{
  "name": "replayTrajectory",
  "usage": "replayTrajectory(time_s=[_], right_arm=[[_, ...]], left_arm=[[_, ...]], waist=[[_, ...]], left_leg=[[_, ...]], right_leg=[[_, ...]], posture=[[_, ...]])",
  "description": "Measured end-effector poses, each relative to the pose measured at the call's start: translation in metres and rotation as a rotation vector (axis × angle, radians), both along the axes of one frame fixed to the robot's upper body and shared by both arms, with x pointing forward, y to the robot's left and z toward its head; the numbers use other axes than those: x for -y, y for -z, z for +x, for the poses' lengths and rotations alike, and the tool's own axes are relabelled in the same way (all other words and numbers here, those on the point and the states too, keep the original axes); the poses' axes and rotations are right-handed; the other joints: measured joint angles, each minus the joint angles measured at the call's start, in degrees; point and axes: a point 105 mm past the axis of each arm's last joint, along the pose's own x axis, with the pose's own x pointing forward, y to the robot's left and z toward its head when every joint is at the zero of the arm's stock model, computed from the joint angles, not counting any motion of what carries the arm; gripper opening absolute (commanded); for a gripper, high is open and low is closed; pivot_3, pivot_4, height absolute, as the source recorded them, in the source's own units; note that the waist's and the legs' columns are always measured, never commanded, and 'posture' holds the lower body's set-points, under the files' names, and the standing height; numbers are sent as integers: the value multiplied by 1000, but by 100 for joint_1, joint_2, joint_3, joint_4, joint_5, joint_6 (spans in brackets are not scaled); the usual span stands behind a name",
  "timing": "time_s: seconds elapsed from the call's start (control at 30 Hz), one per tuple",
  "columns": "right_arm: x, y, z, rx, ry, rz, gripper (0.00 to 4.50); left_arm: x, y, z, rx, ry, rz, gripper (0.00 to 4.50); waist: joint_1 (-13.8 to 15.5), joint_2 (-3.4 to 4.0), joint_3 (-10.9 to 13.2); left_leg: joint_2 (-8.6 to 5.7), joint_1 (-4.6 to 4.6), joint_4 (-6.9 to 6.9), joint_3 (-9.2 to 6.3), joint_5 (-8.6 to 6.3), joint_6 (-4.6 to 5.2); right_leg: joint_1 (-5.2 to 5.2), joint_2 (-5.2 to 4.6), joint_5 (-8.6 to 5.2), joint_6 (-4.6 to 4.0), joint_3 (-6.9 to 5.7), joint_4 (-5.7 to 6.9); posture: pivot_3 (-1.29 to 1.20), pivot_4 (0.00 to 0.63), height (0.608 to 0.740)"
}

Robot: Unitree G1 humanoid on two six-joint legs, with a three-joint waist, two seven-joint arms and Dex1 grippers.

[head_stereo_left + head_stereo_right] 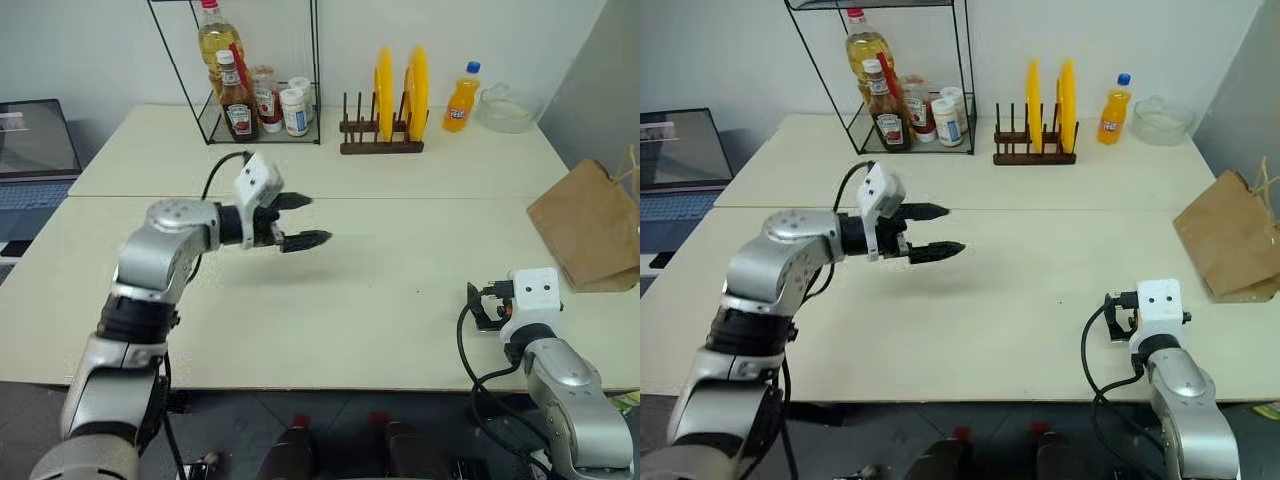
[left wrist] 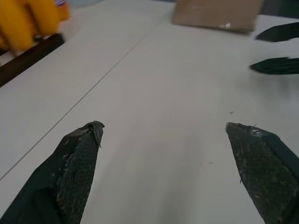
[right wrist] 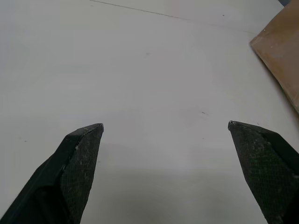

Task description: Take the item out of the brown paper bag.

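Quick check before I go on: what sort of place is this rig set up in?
Probably a mock kitchen or pantry in a lab or office. A wire rack holds ketchup and oil bottles, yellow plates stand in a wooden holder, and a paper bag lies on the pale table. A laptop sits alongside.

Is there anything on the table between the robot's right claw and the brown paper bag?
No. Only bare cream tabletop lies between the open right gripper and the creased brown kraft paper bag. The bag lies at the table's right edge, ahead and to the right of that gripper.
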Motion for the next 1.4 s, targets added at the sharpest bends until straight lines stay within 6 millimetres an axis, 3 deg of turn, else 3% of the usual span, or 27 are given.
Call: replayTrajectory(time_s=[0.1, 0.2, 0.33, 0.47, 0.57, 0.77, 1.17, 1.4], right_arm=[[22, -11, -3, -3, 46, -28, 4500], [56, -51, -4, 51, 110, -97, 4500], [86, -111, -5, 105, 132, -192, 4500], [100, -147, 4, 65, 76, -210, 4500], [110, -151, 11, 8, 47, -192, 4500], [153, -157, 29, -99, 76, -114, 4500], [175, -128, 83, -237, 47, 0, 4500], [188, -115, 87, -266, 109, 7, 4500]], left_arm=[[14, -22, -7, -10, 115, -45, 4468], [27, -38, -10, 1, 196, -81, 4468], [42, -32, -11, -18, 276, -97, 4468], [62, -32, -12, -4, 355, -112, 4468], [70, -41, -9, 48, 368, -119, 4468], [79, -42, -8, 69, 400, -130, 4468], [101, -56, -15, 133, 457, -144, 4468], [104, -58, -26, 147, 478, -137, 4468]], waist=[[16, -3, 4], [27, -3, 11], [27, -3, 19], [28, -13, 35], [31, -22, 40], [13, -23, 53], [-38, -23, 96], [7, -20, 97]], left_leg=[[-5, -1, 10, -1, -7, 13], [-13, 5, 31, 11, -11, 24], [-5, 8, 42, 27, -10, 29], [4, -3, 77, 31, -10, 31], [-3, -4, 93, 42, -11, 34], [-7, -4, 98, 87, -17, 46], [-3, -65, 104, 114, -5, 24], [-11, -89, 106, 118, -4, 21]], right_leg=[[2, -1, 0, 1, -1, 6], [2, -5, -1, 2, 8, 38], [2, 3, -2, 2, -3, 65], [4, 13, -1, 2, -3, 69], [10, 9, 3, 9, 6, 66], [0, -12, 7, 15, 25, 66], [-55, -15, 9, 16, 30, 72], [-71, -22, 9, 16, 30, 67]], posture=[[0, 150, 740], [0, 150, 740], [0, 150, 740], [0, 150, 740], [0, 150, 740], [0, 150, 740], [0, 150, 740], [0, 150, 740]])
